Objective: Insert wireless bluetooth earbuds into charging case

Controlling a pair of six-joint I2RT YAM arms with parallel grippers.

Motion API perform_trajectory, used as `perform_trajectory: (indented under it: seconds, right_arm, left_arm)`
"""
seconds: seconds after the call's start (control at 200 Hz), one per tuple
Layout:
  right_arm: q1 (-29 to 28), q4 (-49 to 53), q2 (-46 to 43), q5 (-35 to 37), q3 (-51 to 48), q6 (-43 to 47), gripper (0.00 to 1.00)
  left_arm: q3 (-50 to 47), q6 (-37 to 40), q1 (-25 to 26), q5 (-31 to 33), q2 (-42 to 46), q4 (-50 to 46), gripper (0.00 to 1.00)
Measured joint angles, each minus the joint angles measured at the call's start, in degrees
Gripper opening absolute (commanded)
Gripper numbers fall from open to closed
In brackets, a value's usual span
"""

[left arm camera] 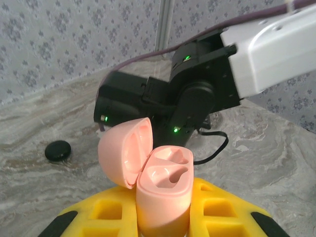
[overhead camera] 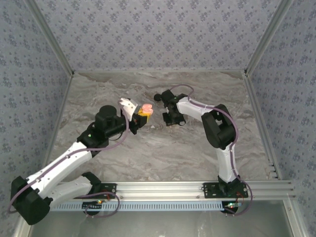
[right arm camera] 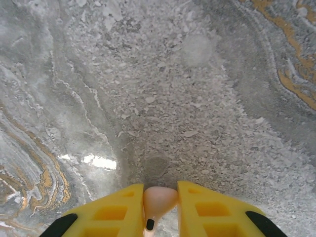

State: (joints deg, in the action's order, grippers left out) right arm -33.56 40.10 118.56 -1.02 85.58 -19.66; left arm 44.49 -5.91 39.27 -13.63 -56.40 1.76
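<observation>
My left gripper (left arm camera: 163, 212) is clamped on the pink case (left arm camera: 165, 173), holding it lid-open with both wells empty and facing up, ready for loading. My right gripper (right arm camera: 160, 187) pinches a pink earbud (right arm camera: 158, 203) down at the table (right arm camera: 197, 98) top, well below the case.

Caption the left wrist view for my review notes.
Left gripper holds the open pink charging case, both wells empty; right arm behind.
</observation>
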Motion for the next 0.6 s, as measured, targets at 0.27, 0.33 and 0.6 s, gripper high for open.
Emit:
perform_trajectory:
  seconds: [0.27,0.33,0.6]
  right_arm:
    - [4.0,-7.1,-6.1,-4.8,-9.1,0.8,0.2]
    - [5.2,-8.5,-8.0,-5.6,-11.2,0.9,0.2]
    - [9.5,-15.1,-16.5,-11.5,-19.1,1.0,0.2]
  left_arm:
    - [-2.1,-4.3,-2.5,0.5,-8.0,4.2,0.16]
    - [-3.3,-5.4,-3.0,0.4,-9.8,5.5,0.17]
    - [-5.7,-9.0,-3.2,0.0,-16.2,12.1,0.18]
